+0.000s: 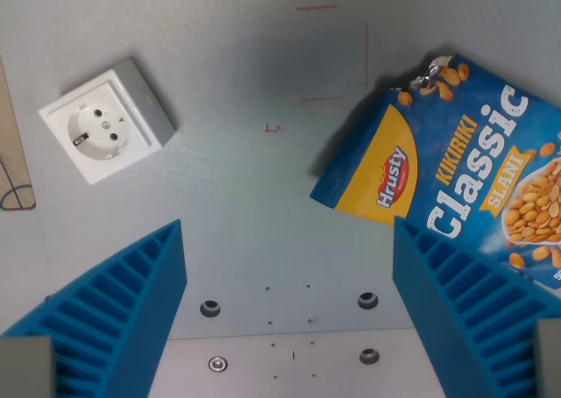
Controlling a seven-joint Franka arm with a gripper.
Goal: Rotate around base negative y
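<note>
**Wrist view over grey desk, fingers spread and empty**

Two blue ribbed fingers (118, 315) rise from the lower corners, one at the wrist view's left, the other at the right. They stand wide apart with only bare desk (245, 179) between them; nothing is grasped. The gripper (289, 315) is released.

Socket (107, 120): white, square, on a grey base, lying face up at upper left, turned at an angle to the frame. Well apart from both fingers.

Bag (447, 161): blue and yellow peanut packet (print reads "Hrusty", "Classic", "Kikiriki"), lying flat at the right, tilted, its lower edge passing behind the right finger. Whether they touch cannot be told.

A tan strip (13, 166) with a dark loop runs along the left edge, cut off by the frame.

Thin red marks (317, 9) on the desk near top centre. Bolts (210, 308) and small holes sit between the fingers at the bottom, where a paler plate (289, 367) begins.
</note>
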